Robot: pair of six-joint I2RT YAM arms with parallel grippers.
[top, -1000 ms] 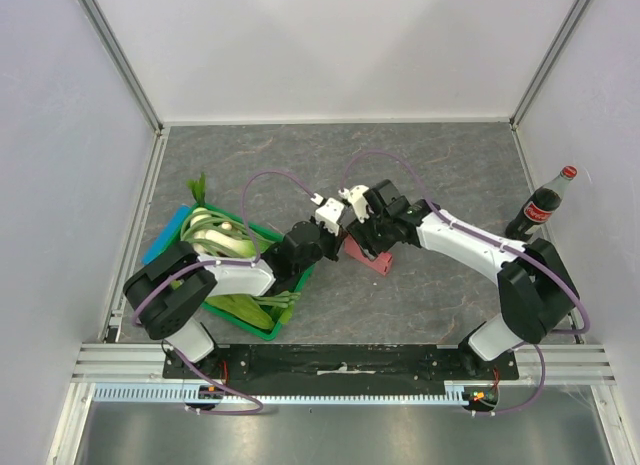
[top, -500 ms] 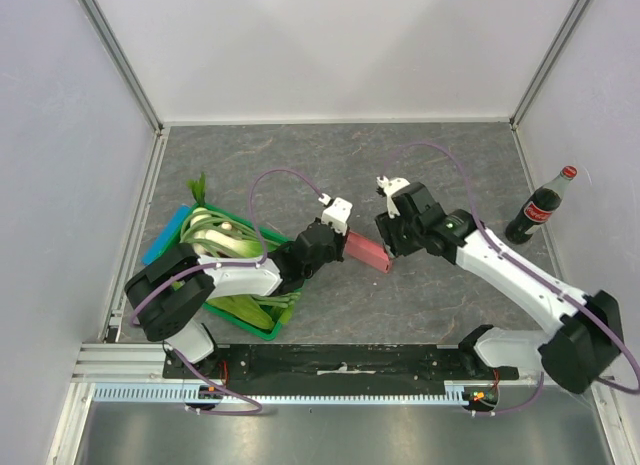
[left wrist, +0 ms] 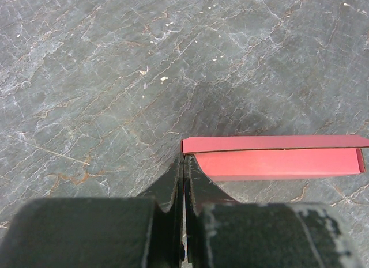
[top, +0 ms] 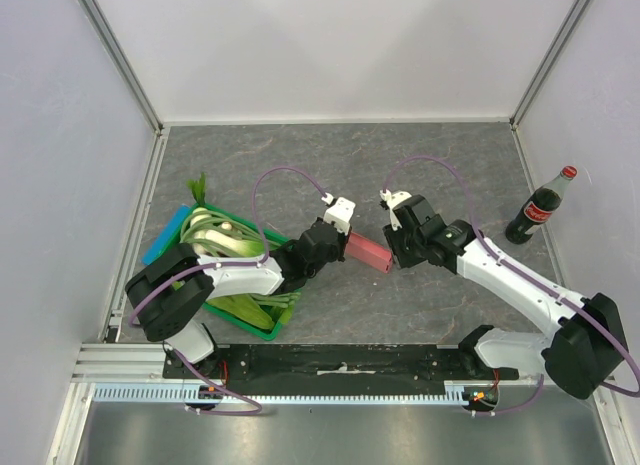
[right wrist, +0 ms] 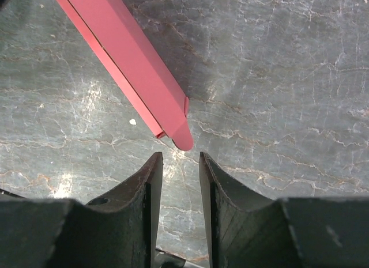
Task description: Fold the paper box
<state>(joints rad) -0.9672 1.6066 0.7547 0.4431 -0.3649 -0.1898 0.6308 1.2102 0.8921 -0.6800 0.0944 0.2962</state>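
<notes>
Closest to the near edge of the table [top: 420, 165], towards its left side, sits a green crate [top: 257, 333] heaped with pale vegetables [top: 215, 235]. A blue flat thing [top: 165, 235] pokes out from under the crate's far left corner. The left arm reaches over the crate towards the middle of the table.

There the left gripper [left wrist: 184, 167] has its fingers pressed together on the left end of the paper box [left wrist: 277, 158]. The left wrist view shows the black pads meeting right at the card's edge, with no gap between them. The paper box [top: 370, 252] is a long pink box with raised sides lying about mid-table, long side running left to right between the two grippers.

The right gripper [right wrist: 180, 161] faces the box's right end from the other side. Its jaws are spread only a little and hold nothing – the rounded tab at the end of the box [right wrist: 132, 66] lies just ahead of the tips, apart from them, over bare stone-patterned surface.

Farther back, close to the right edge and well apart from the box, a cola bottle [top: 540, 207] with a red cap stands upright.
</notes>
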